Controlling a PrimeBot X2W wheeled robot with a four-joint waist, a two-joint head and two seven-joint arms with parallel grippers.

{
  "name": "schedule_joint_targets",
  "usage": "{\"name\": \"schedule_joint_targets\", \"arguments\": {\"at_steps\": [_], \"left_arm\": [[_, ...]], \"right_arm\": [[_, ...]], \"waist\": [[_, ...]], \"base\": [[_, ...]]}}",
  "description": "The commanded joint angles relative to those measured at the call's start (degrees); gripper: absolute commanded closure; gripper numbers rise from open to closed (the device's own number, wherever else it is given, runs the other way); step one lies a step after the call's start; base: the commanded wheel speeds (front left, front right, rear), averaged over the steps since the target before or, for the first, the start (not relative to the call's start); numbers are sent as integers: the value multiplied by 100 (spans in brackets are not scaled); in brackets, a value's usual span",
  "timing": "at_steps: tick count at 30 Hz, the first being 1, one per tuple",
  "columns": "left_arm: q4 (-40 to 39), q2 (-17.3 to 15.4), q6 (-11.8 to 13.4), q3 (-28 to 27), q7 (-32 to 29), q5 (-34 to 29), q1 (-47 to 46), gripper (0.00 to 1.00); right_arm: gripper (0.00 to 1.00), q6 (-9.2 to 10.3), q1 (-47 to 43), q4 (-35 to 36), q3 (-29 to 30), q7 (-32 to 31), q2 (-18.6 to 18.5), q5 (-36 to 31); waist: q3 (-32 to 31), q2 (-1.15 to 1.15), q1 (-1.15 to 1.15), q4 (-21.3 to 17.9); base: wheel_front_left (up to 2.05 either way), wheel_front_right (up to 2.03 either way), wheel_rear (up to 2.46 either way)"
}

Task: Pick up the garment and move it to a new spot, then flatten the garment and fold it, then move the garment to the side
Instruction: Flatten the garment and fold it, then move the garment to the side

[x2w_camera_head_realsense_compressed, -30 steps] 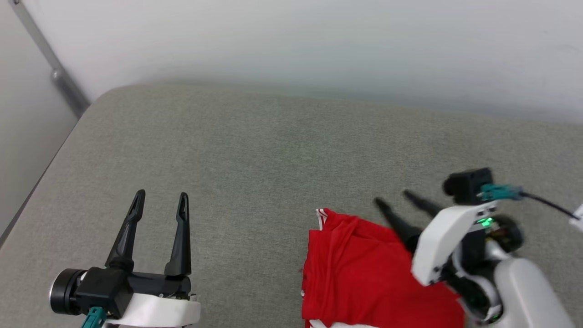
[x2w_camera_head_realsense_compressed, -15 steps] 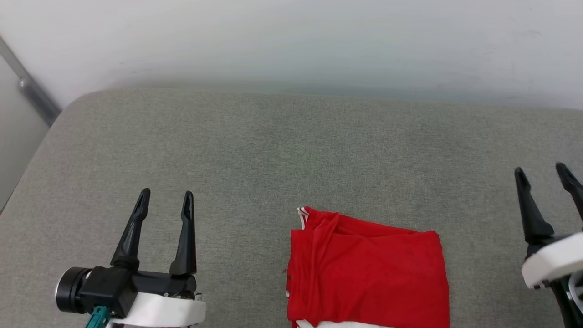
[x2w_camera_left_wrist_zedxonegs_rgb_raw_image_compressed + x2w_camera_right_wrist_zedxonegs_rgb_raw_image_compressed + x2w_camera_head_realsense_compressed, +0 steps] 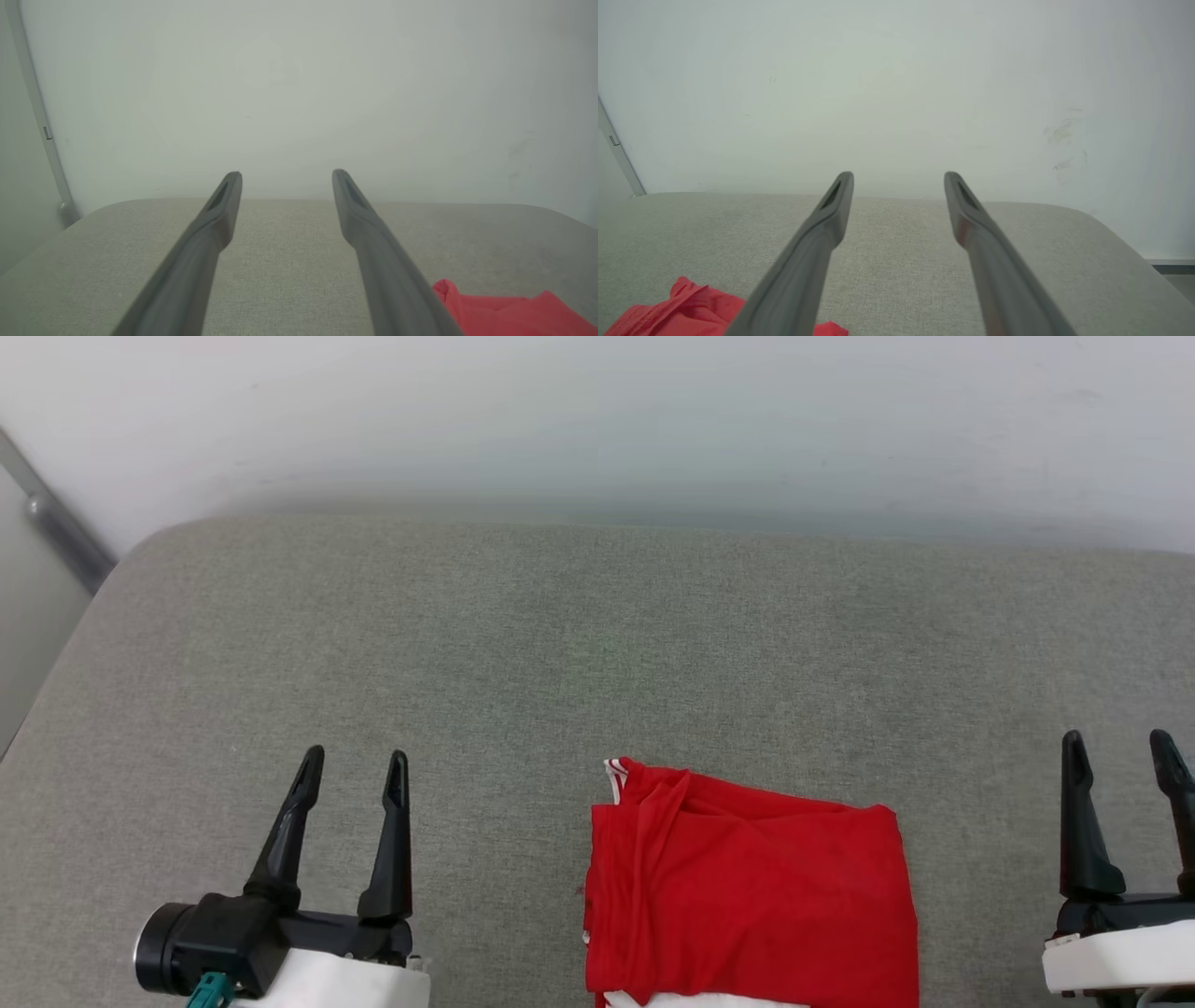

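Grey upholstered surface (image 3: 467, 644) under a pale wall (image 3: 597, 411), with the garment (image 3: 756, 896) lying folded into a compact red rectangle at the near edge, between the left gripper (image 3: 357, 756) and the right gripper (image 3: 1117, 737), touching neither. Both pairs of fingers spread apart, holding nothing. Looks folded already, leaving the move aside: calls for pinching a folded edge through all layers and sliding without spilling them.

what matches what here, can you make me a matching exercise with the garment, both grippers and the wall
1. garment
2. left gripper
3. right gripper
4. wall

A. open, lower left of the head view
B. pale, behind the grey cushion
C. red, folded, lying on the cushion
D. open, lower right of the head view

Pairs: 1-C, 2-A, 3-D, 4-B
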State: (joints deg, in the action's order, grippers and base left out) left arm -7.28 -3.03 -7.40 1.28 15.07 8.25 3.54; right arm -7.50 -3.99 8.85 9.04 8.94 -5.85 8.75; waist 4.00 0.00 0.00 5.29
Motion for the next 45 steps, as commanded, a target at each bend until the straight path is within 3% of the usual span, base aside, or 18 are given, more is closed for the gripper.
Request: {"name": "schedule_joint_targets", "arguments": {"at_steps": [1, 13, 17, 20, 26, 30, 31, 35, 39, 45], "left_arm": [[34, -22, -6, 17, 12, 15, 51, 0], [144, -58, -6, 158, 12, -3, -76, 0], [151, -54, -6, 203, 12, 11, -105, 0], [167, -51, -6, 206, 12, 25, -110, 0], [214, -34, -6, 216, 12, 43, -155, 0], [225, -19, -6, 273, 11, 41, -204, 0], [225, -19, -6, 273, 11, 41, -204, 0], [273, -3, -6, 337, 11, 80, -292, 0], [322, 4, -6, 388, 12, 106, -329, 0], [351, 12, -6, 481, 11, 109, -435, 0]], "right_arm": [[0, 2, -68, -29, -3, 71, 56, -23], [0, 2, -97, -140, -42, 114, 189, -88], [0, 2, -146, -167, -57, -290, 127, -27], [0, 2, -153, -51, -161, -943, -34, 171], [0, 3, -100, 428, -405, -3150, -473, 765], [0, 3, -42, 754, -364, -4768, -461, 1158], [0, 3, -42, 754, -364, -4768, -461, 1158], [0, 2, -26, 881, -168, -6095, -346, 1083], [0, 3, 59, 741, -141, -6768, -166, 1032], [0, 3, 243, 310, -49, -7004, 55, 954]], "waist": [[3, 0, 0, 8], [36, 0, 0, 15], [54, 0, 0, 50], [75, 0, 0, 89], [163, 0, 0, 196], [288, 0, 0, 311], [288, 0, 0, 311], [414, 0, 0, 473], [532, 0, 0, 637], [706, 0, 0, 899]], "base": [[0, 0, 0], [0, 0, 0], [0, 0, 0], [0, 0, 0], [0, 0, 0], [0, 0, 0], [0, 0, 0], [0, 0, 0], [0, 0, 0], [0, 0, 0]]}}
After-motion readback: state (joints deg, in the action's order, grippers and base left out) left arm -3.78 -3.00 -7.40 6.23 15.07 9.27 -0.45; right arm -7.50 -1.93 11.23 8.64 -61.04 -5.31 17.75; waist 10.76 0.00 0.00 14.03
